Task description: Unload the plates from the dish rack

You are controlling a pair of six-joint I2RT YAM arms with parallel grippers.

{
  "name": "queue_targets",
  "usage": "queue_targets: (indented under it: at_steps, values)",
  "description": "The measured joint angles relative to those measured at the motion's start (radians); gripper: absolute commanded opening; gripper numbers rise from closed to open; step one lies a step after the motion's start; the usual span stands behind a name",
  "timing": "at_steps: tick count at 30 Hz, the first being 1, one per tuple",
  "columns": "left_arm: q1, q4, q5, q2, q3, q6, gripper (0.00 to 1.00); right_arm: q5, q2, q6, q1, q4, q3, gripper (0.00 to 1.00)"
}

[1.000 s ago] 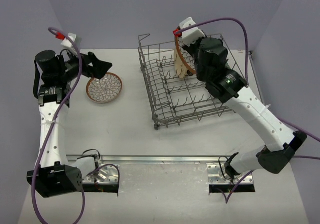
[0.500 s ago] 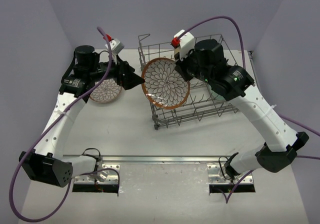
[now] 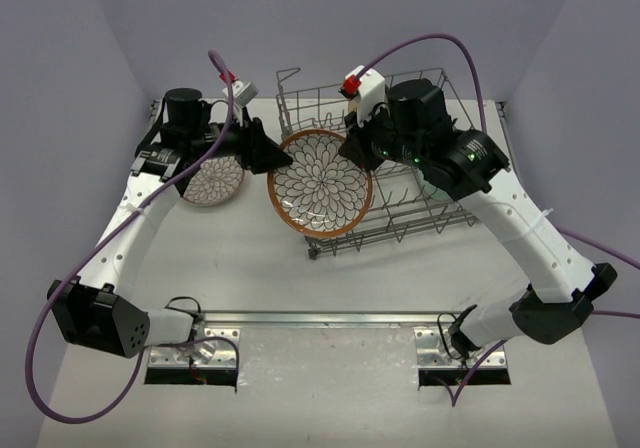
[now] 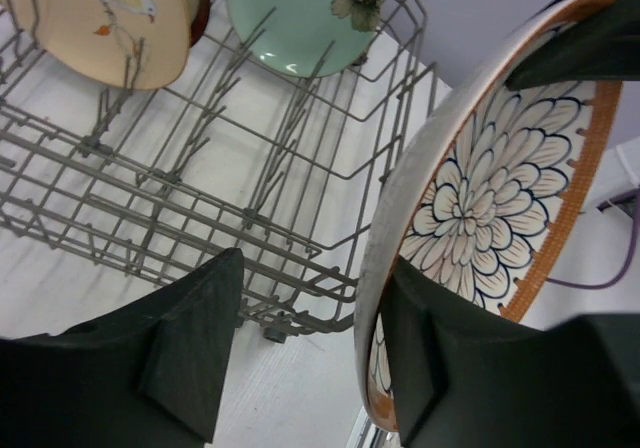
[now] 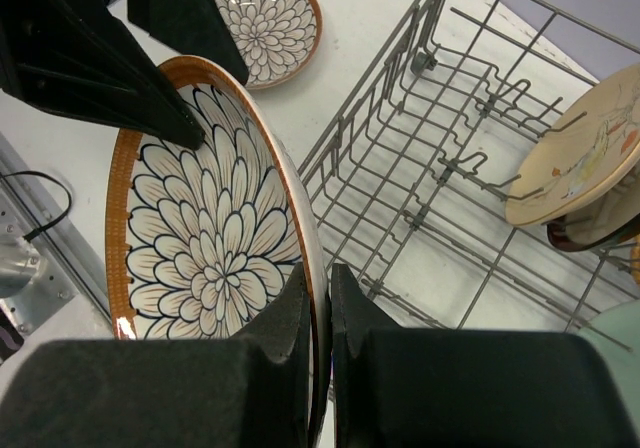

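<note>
So in your overhead shot, over on the left of the frame, one flower plate [image 3: 212, 180] was already lying flat on the table [image 3: 250, 258], partly tucked under your left arm. Just right of it, the left gripper [image 3: 270, 155] was up against the left edge of a second flower plate [image 3: 320, 183]. In the left wrist view its fingers [image 4: 190, 348] were spread, one on each side of that plate's rim. The rim sat close against the right-hand finger, with a clear gap to the other one, so no real pinch there.

That second plate was hanging in the air, tilted, pattern facing up toward the overhead camera. It overlapped the left front corner of the rack [image 3: 310, 103] in the middle of the frame.

On its upper right edge, the right gripper [image 5: 318, 273] was pressed together on the rim, and that was what actually held it.

Further right, the rack sat on the table with a cream plate [image 4: 100, 18] and a green plate [image 4: 300, 18] standing in the tines at its far end, side by side. There was a dark brown plate [image 5: 600, 230] right behind the cream one.
</note>
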Motion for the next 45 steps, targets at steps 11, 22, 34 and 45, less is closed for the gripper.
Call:
queue_targets:
  at_steps: [11,22,34,45]
  values:
    - [-0.006,0.010,0.147,0.017,-0.011,-0.031,0.00,-0.010,0.011,0.015,-0.007,-0.001,0.003,0.00]
    - [0.077,0.030,0.194,0.026,-0.044,-0.096,0.00,-0.013,0.017,0.041,-0.039,0.061,0.007,0.94]
    - [0.554,0.101,0.257,0.166,-0.031,-0.236,0.00,0.052,-0.076,0.061,-0.342,0.122,-0.115,0.99]
    - [0.638,-0.021,-0.183,0.441,0.029,-0.054,0.00,0.144,-0.153,0.025,-0.603,0.131,-0.341,0.99]
